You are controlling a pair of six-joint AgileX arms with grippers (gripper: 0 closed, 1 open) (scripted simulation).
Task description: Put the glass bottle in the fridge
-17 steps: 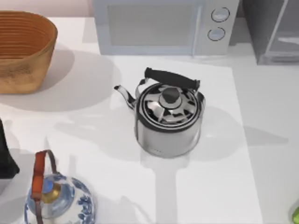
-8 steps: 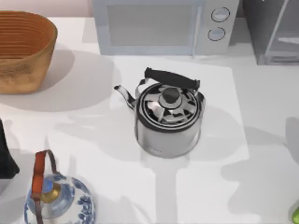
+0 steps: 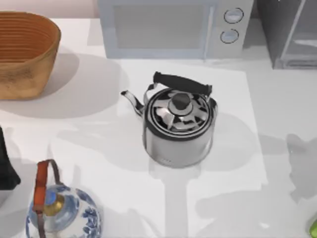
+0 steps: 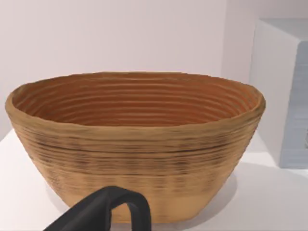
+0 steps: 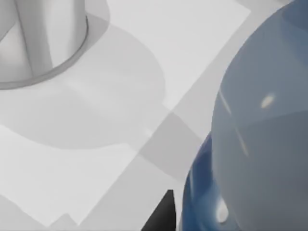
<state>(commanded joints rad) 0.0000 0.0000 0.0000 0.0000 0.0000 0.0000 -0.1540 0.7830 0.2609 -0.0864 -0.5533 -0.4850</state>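
Right hand (image 5: 161, 214) close beside glass bottle (image 5: 255, 134).

Bright, even light, soft shadows, my views all clear.

Kettle (image 3: 179, 126) throws a pale shadow forward on the table (image 3: 99, 144) and shows mirror reflections on its lid; basket (image 3: 25, 52) shades rightward; small glints on the glass bottle (image 5: 255, 144), very close to my right wrist camera.

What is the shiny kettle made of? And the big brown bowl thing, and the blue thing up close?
The kettle looks like polished steel: it mirrors its surroundings, with a black matte handle. The basket seems woven, wicker or coiled fibre, judging by its ridged brown rings. The glass bottle looks like blue see-through glass, glossy with bright glints.
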